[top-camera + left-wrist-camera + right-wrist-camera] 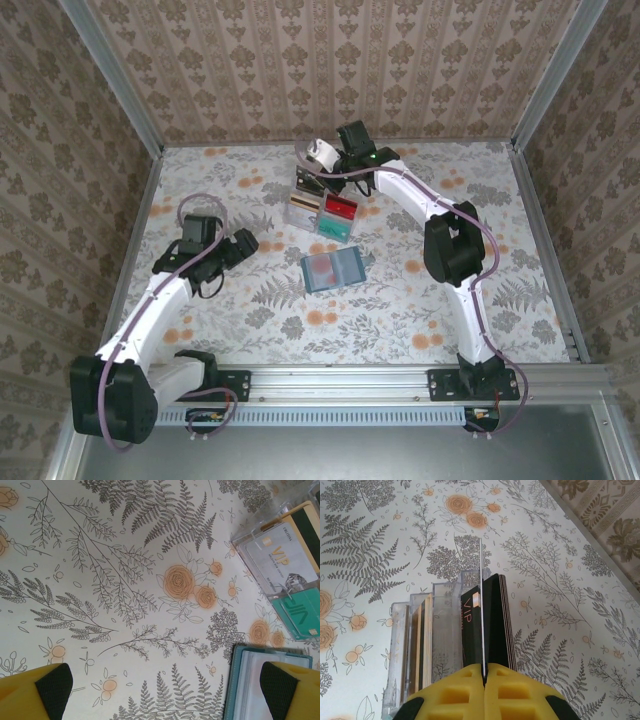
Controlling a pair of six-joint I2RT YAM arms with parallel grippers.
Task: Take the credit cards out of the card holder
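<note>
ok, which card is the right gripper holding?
The thin card seen edge-on, pinched in the right gripper; the black VIP card and gold-striped stack sit free in the tray.

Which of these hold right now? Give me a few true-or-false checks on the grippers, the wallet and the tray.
1. The right gripper is shut on a thin card seen edge-on. True.
2. The left gripper is clamped on the card holder. False: its jaws stand wide open and hold nothing.
3. The card holder lies flat on the table, apart from the clear tray. True.
4. The clear tray has no cards in it. False: a red card and a teal card are among those in it.
</note>
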